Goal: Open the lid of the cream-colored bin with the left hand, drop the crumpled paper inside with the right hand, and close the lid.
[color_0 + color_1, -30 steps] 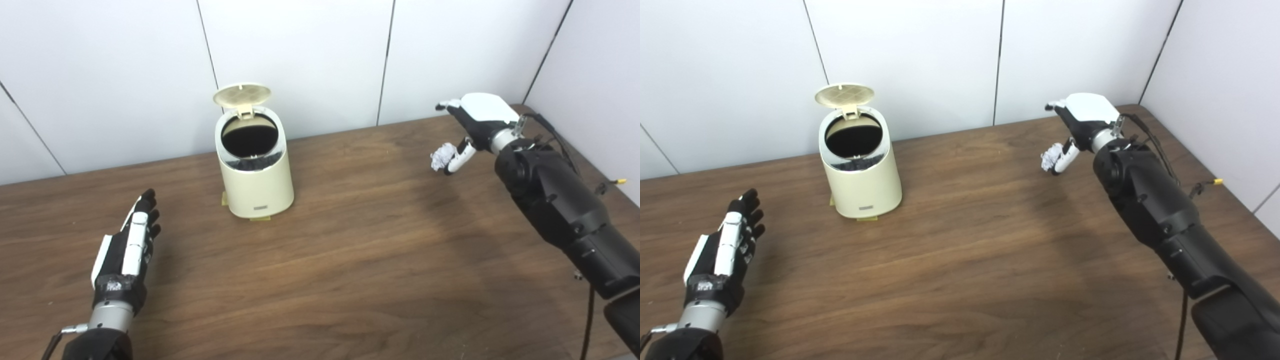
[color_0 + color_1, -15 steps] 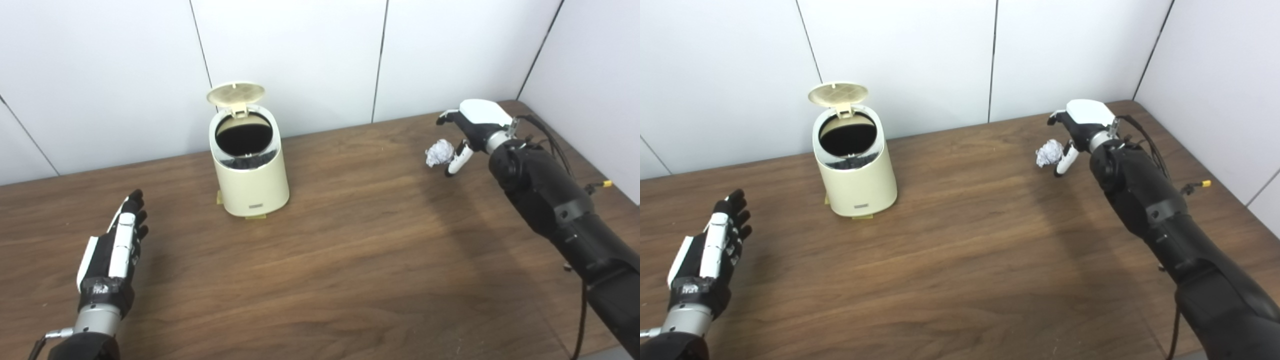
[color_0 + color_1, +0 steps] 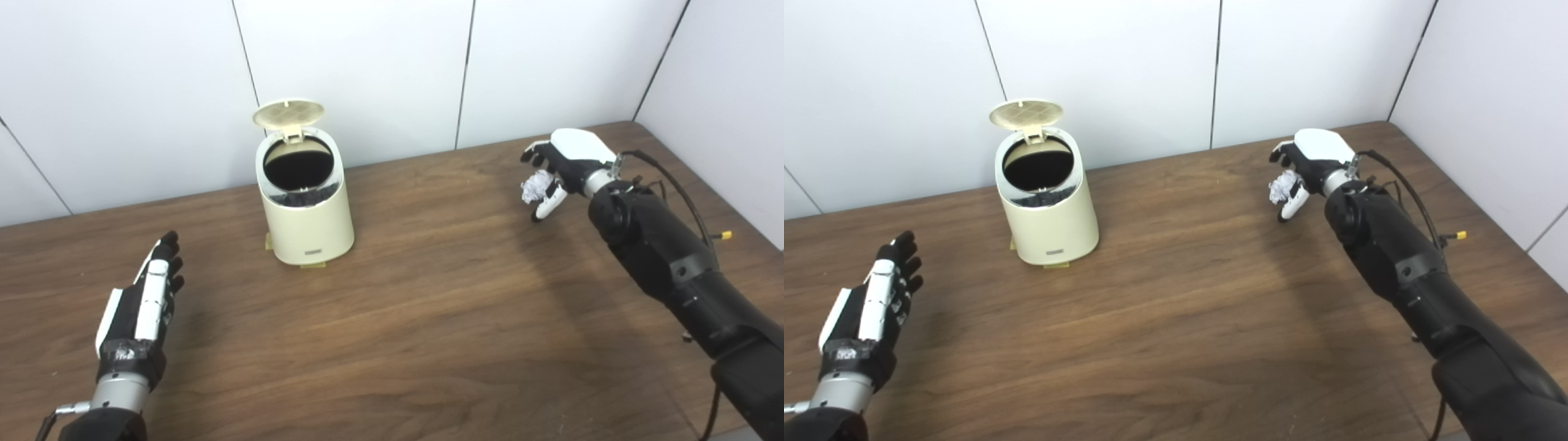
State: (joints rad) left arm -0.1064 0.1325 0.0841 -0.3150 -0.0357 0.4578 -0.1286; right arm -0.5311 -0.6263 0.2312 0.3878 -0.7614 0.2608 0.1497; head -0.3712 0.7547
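Observation:
The cream-colored bin (image 3: 306,214) stands at the back left of the table with its round lid (image 3: 289,113) tipped up and the dark inside showing. A white ball of crumpled paper (image 3: 538,184) is at the back right, far from the bin. My right hand (image 3: 563,164) is closing around it, with the fingers curled over its top and the thumb (image 3: 1290,207) under it. My left hand (image 3: 142,307) is held open above the front left of the table, palm turned inward, well short of the bin.
The brown wooden table (image 3: 398,318) meets white wall panels behind and on the right. A thin black cable with a yellow tip (image 3: 725,234) trails by my right forearm near the table's right edge.
The right hand's fingers, spread beside the paper half a second ago, have begun to curl over it. The view shifted a little earlier on. The left hand and the bin have stayed put.

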